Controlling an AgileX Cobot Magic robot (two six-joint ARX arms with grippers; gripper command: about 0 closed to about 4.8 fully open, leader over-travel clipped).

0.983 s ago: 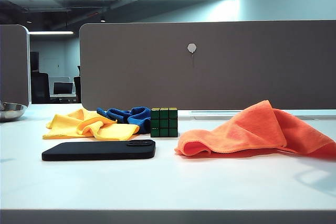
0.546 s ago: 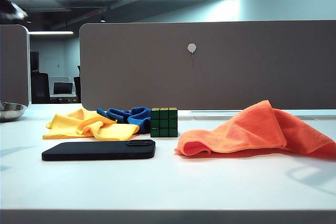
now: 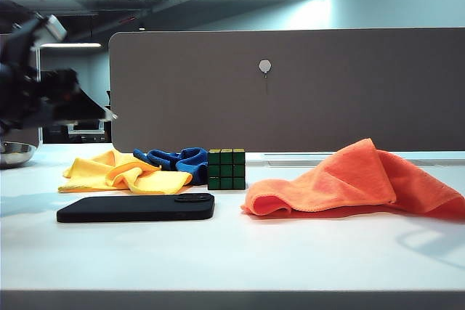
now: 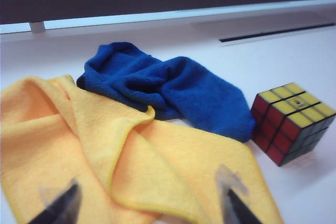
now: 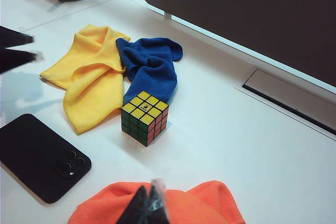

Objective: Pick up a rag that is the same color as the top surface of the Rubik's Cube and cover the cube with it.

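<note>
My left hand (image 4: 147, 208), fingers spread, hovers over the soft yellow microfibre rag (image 4: 121, 166) matching the cube's (image 4: 291, 121) yellow top; right hand (image 5: 148, 209) pinched shut, idle above the orange cloth (image 5: 210, 203).

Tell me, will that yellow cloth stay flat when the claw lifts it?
Probably not. The rag lies in soft folds, so it should sag and drape from the open left gripper above it. It looks light, and its edge against the blue cloth may tug that along.

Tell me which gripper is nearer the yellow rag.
Left. The left gripper hangs open just above the yellow rag; the right gripper, shut, is over the orange cloth, beyond the cube.
</note>
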